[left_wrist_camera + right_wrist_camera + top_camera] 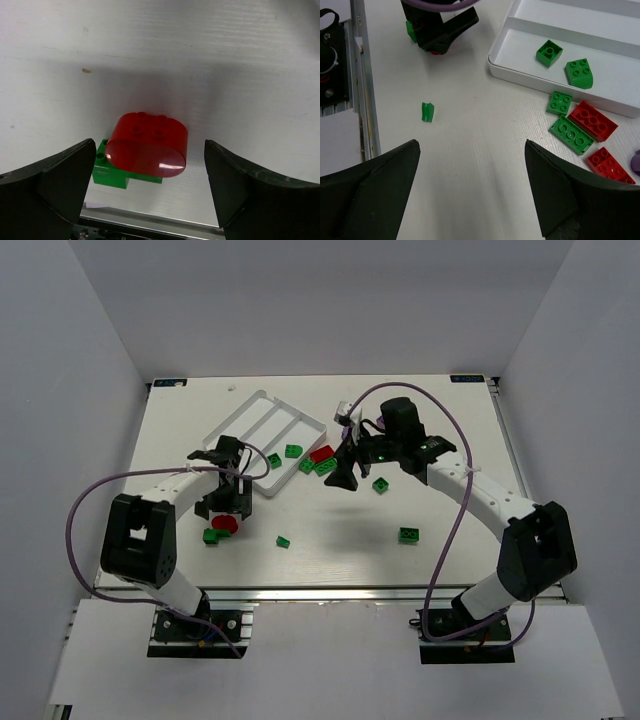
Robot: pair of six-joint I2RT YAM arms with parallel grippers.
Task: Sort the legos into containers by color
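Now the left gripper (229,510) stands open astride a red lego (147,145).
Near-left on the bench (450,570), the rounded lego's long axis spans the gap, touching neither finger; a green lego (112,174) touches its left end. The right gripper (343,478), jaws wide and empty, hangs right of the white tray (520,75).
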